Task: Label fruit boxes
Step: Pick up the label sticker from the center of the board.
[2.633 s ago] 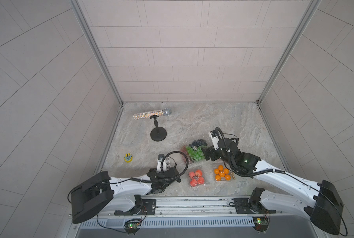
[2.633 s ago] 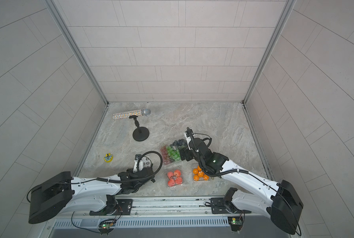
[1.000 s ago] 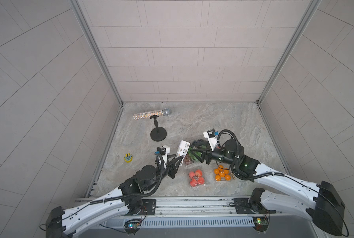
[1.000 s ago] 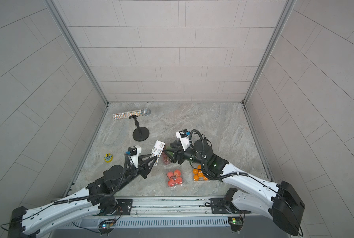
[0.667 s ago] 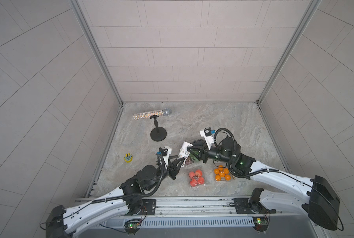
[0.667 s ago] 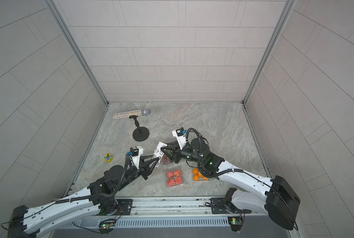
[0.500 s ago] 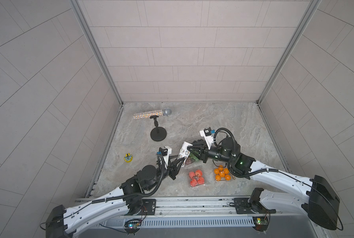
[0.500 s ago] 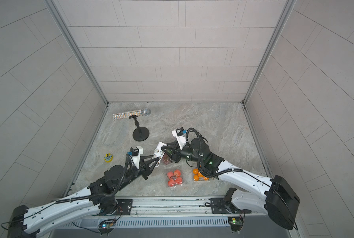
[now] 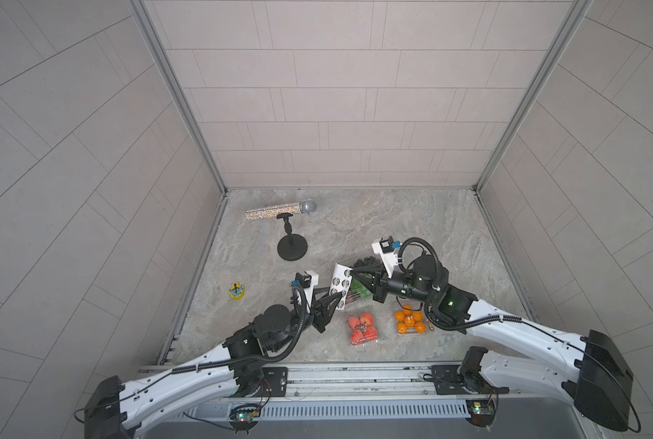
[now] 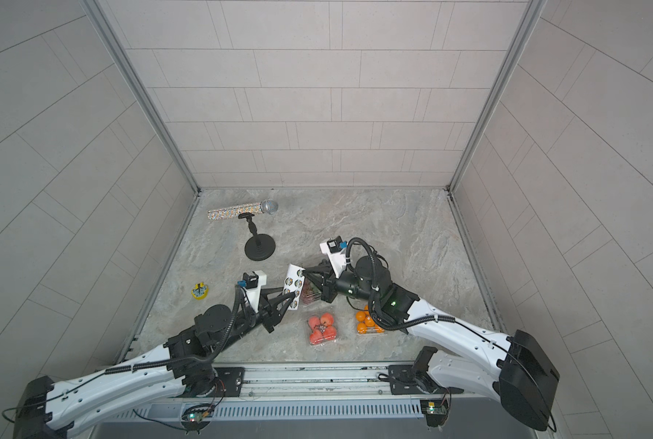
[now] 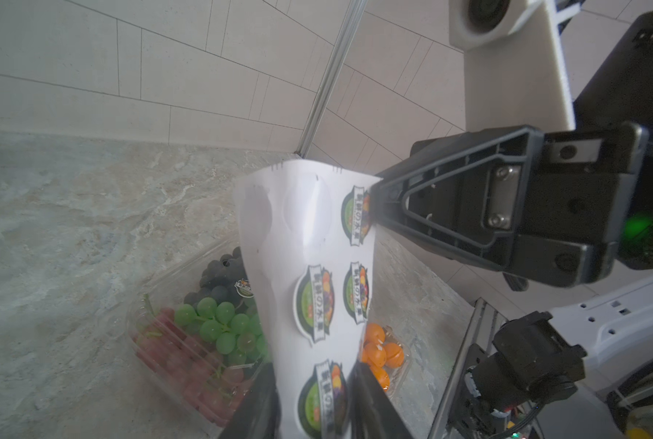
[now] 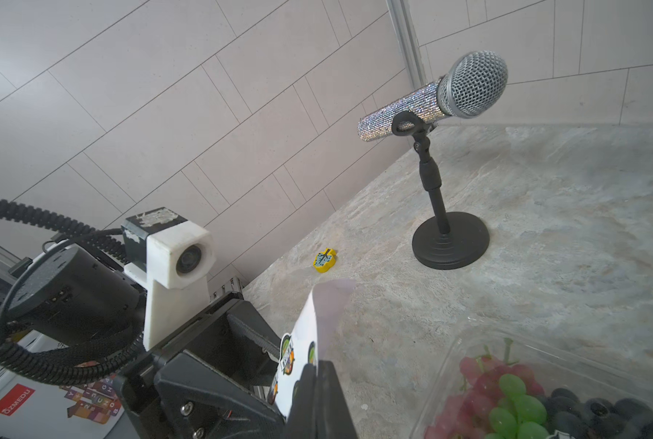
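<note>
Toward the far left corner of the grey marbled counter (image 9: 412, 216) I see a black microphone stand (image 9: 292, 248) on its round base. A microphone (image 9: 279, 211) with a glittery handle and silver mesh head lies level in its clip. Near the left edge, about midway back, sits a small yellow object (image 9: 236, 300), too small for me to name. A white sticker sheet (image 9: 339, 285) stands on edge above the counter's front half, with printed round labels and some bare rounds near its top.
</note>
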